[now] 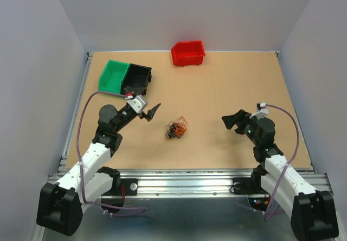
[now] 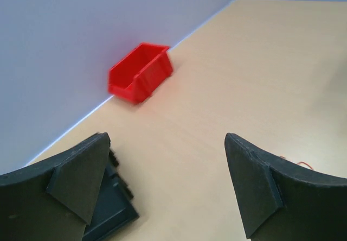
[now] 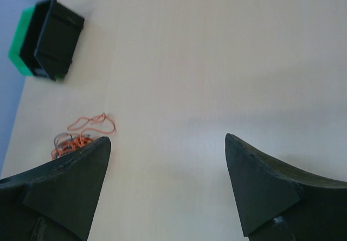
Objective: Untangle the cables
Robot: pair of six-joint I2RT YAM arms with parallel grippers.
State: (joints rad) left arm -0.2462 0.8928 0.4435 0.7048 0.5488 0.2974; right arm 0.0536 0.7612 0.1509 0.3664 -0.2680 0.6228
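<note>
Now the knotted cables (image 1: 176,128) lie on the tabletop (image 1: 233,83) between two wide-open grippers, nearer the left gripper (image 1: 149,113) than the right gripper (image 1: 230,122). Just beside the left jaws, a green bin (image 1: 113,76) touches a black bin (image 1: 138,78). A red bin (image 1: 188,53) stands at the far edge.

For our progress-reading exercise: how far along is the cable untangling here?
Done: nothing visible; the cables lie bunched in one small knot. In hand: nothing; the left gripper and right gripper are open, either side of the knot, not touching it. Left: all the untangling.
</note>
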